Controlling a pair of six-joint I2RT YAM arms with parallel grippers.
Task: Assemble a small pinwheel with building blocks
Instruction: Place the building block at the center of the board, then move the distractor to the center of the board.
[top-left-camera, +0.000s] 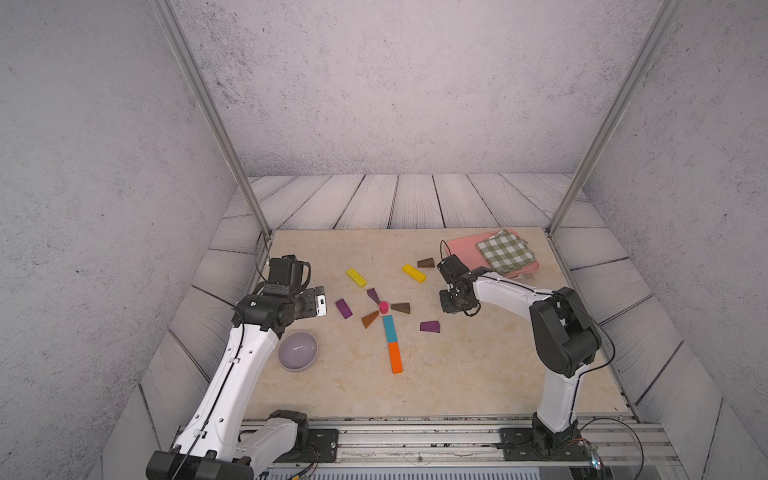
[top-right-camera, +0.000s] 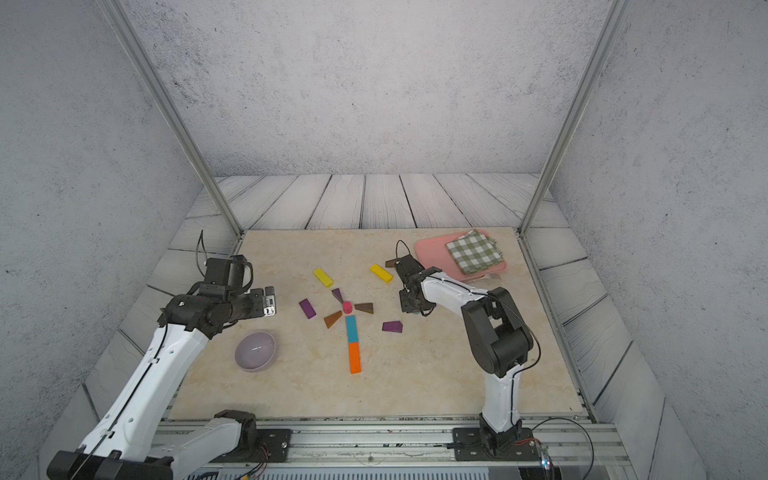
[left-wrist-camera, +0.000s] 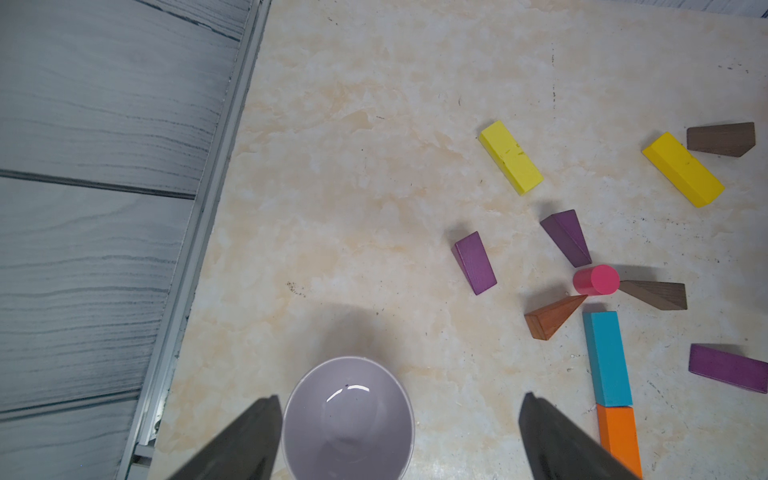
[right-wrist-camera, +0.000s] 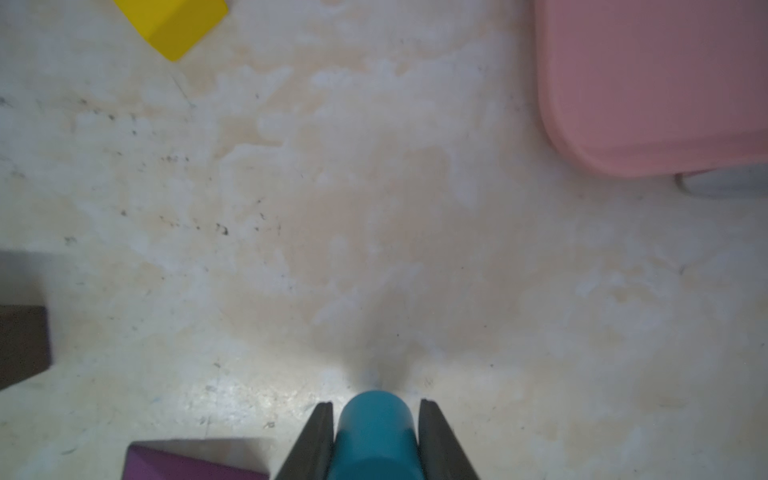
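Observation:
In both top views a pink cylinder (top-left-camera: 383, 307) (top-right-camera: 347, 307) stands mid-table. A purple wedge (top-left-camera: 372, 295), a dark brown wedge (top-left-camera: 401, 308) and an orange-brown wedge (top-left-camera: 369, 319) fan out around it. A teal bar (top-left-camera: 389, 328) and an orange bar (top-left-camera: 395, 357) lie end to end below it. Loose blocks lie around: two yellow bars (top-left-camera: 356, 276) (top-left-camera: 414, 273), two purple wedges (top-left-camera: 343, 308) (top-left-camera: 430, 326) and a brown wedge (top-left-camera: 426, 262). My right gripper (right-wrist-camera: 376, 409) (top-left-camera: 452, 308), right of the pinwheel, is shut on a blue cylinder (right-wrist-camera: 376, 432). My left gripper (left-wrist-camera: 399, 407) (top-left-camera: 320, 301) hangs open and empty at the left.
A lilac bowl (top-left-camera: 297, 350) (left-wrist-camera: 349, 419) sits under the left gripper, near the left arm. A pink tray (top-left-camera: 461, 249) (right-wrist-camera: 648, 83) with a green checked cloth (top-left-camera: 505, 250) stands at the back right, behind the right gripper. Metal frame posts rise at both back corners.

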